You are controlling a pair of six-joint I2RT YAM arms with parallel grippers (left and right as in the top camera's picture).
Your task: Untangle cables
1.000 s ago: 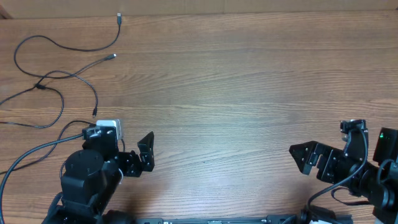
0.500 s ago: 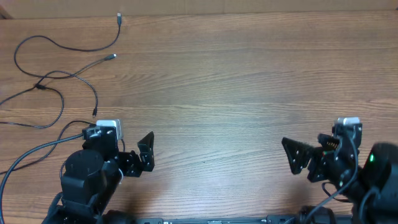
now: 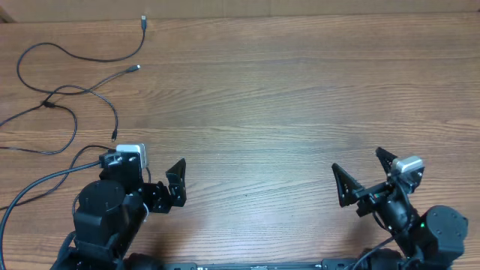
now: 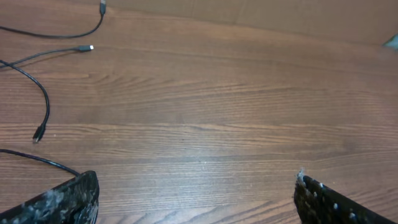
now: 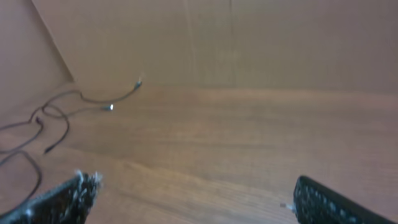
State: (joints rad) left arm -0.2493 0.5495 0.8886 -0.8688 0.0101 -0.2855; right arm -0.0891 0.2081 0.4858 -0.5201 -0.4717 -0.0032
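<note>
From overhead, loose black cables curling at the surface's far-left corner, left fingers and right fingers spread wide, holding nothing; from left wrist, cables ahead-left of the fingers; from right wrist, cables far left.

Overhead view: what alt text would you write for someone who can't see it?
Thin black cables lie in loose, crossing loops at the far left of a wooden table, untouched. Along the near edge, the left gripper and right gripper both stand open and empty, the left one closer to the cables.
</note>
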